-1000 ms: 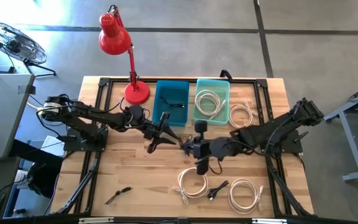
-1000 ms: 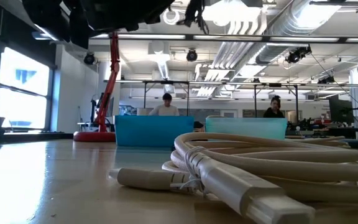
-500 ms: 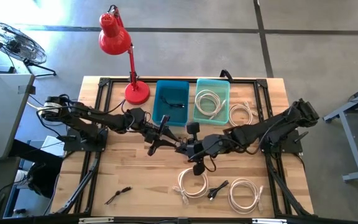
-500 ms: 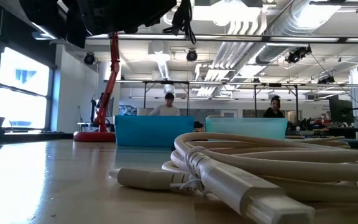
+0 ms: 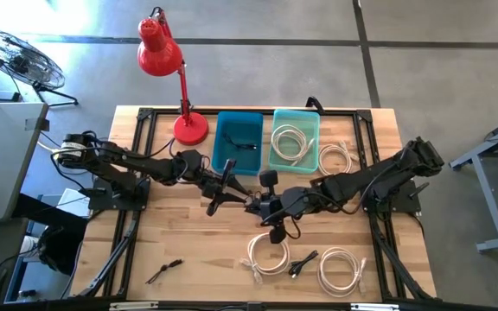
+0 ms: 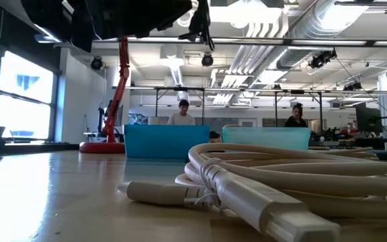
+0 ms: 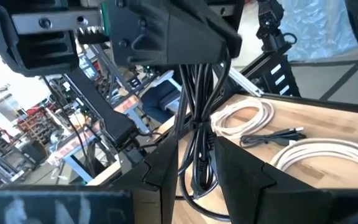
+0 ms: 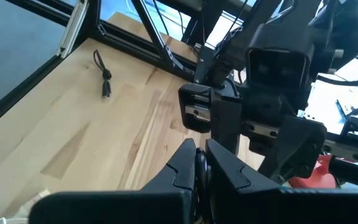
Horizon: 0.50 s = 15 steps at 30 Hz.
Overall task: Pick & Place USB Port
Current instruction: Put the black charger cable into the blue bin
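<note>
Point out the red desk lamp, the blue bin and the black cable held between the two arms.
red desk lamp (image 5: 190, 129), high view, on its round base.
blue bin (image 5: 224, 154), high view, on its left wall.
black cable (image 7: 194, 127), left wrist view, on the bundled strands hanging between the fingers.

We see the table (image 5: 162, 250) filling the middle of the high view, with two bins (image 5: 239, 138) side by side at its upper centre and a lamp (image 5: 188, 128) just left of them. Cable coils (image 5: 268, 257) lie at lower centre and lower right, one small cable (image 5: 164, 269) at lower left. Both arms meet mid-table.
</note>
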Available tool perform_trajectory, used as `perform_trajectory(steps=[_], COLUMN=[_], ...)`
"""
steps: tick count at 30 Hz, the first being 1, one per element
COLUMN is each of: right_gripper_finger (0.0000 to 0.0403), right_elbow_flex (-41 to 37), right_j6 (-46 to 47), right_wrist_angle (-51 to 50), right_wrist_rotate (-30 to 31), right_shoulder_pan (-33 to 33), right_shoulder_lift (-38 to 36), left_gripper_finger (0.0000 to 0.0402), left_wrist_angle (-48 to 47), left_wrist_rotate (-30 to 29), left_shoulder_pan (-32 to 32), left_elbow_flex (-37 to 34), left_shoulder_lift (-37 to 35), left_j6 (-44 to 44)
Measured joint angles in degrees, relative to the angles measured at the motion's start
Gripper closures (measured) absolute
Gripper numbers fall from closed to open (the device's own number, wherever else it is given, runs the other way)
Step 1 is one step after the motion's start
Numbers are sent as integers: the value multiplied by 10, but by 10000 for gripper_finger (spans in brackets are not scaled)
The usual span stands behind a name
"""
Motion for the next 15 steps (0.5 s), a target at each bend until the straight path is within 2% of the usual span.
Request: perform_trajectory(steps=[3, 7, 15], right_gripper_finger=[392, 392, 390], right_elbow_flex=[0, 0, 0], right_j6=[0, 0, 2], right_wrist_angle=[-3, -4, -11], right_wrist_rotate=[0, 0, 0], right_shoulder_pan=[0, 0, 0], right_shoulder_lift=[0, 0, 0], left_gripper_finger=[297, 298, 298], left_wrist_angle=[-6, 2, -1], left_wrist_rotate=[2, -4, 2], left_shoulder_pan=[0, 0, 0], left_elbow_flex=[0, 0, 0], left_shoulder_lift=[0, 0, 0], left_j6=[-6, -56, -60])
